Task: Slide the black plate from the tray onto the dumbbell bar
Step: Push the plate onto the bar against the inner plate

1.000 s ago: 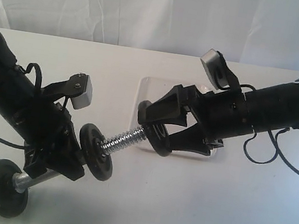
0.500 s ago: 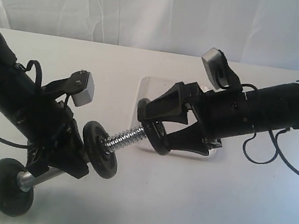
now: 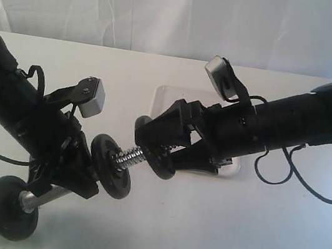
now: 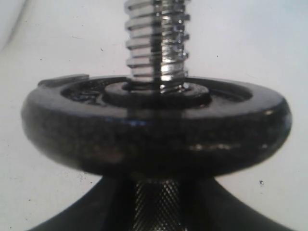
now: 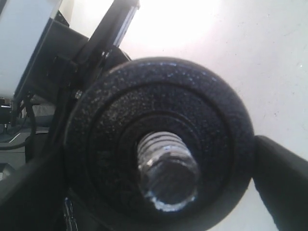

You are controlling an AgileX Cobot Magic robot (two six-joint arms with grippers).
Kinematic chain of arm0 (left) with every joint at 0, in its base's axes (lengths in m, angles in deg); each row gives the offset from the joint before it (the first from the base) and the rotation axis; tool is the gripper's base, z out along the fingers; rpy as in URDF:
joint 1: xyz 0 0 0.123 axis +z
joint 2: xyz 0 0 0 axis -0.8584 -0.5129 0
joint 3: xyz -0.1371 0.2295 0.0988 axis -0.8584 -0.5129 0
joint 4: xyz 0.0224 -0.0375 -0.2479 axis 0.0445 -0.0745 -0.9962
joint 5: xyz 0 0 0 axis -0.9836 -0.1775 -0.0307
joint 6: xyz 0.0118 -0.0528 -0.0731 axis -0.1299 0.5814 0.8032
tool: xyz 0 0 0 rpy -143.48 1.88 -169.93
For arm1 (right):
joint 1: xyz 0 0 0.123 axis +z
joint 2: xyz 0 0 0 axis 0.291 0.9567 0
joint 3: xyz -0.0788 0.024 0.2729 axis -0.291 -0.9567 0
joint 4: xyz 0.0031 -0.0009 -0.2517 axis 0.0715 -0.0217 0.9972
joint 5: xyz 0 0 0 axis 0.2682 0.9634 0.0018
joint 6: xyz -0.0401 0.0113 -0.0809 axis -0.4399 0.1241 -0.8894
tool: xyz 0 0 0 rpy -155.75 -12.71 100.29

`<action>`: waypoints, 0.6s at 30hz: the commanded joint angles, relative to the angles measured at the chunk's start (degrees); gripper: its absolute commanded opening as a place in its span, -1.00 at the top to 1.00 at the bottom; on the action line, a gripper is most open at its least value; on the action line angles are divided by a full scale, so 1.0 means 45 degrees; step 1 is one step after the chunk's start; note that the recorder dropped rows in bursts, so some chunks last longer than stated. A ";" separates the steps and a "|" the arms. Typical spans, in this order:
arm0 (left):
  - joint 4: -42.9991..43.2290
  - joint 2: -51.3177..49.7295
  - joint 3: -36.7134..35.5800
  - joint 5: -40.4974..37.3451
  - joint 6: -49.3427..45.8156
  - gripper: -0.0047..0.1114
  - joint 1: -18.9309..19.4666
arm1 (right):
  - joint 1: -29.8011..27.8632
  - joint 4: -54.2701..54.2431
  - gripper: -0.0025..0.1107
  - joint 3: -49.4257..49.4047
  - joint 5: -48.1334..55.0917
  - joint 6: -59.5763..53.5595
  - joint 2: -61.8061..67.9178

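Observation:
My left gripper is shut on the knurled middle of the dumbbell bar, holding it tilted above the table. One black disc sits on the bar just past the left fingers, and another sits near the low end. My right gripper is shut on the black plate. The bar's threaded end pokes through the plate's centre hole. A short stretch of thread shows between plate and disc. No star nut is visible.
The white tray lies behind the right gripper, mostly hidden by the right arm. A white curtain hangs behind the table. The left arm crosses the left side.
The right gripper has moved left along the bar with the black plate, covering more of the thread and narrowing the gap to the disc. The left arm has barely shifted.

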 commanded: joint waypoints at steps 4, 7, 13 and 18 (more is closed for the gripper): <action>-0.2205 0.0497 0.0316 -0.0773 0.0085 0.92 -0.0040 | 0.0467 -0.0969 0.96 0.0045 0.0656 -0.0293 -0.0169; -0.2205 0.0497 0.0316 -0.0773 0.0085 0.92 -0.0040 | 0.0964 -0.0969 0.96 0.0045 0.0409 -0.0593 -0.0169; -0.2205 0.0497 0.0316 -0.0773 0.0085 0.92 -0.0040 | 0.1225 -0.0944 0.96 0.0045 0.0356 -0.0593 -0.0169; -0.2205 0.0497 0.0316 -0.0773 0.0085 0.92 -0.0040 | 0.1214 -0.0944 0.96 0.0045 0.0378 -0.0593 -0.0169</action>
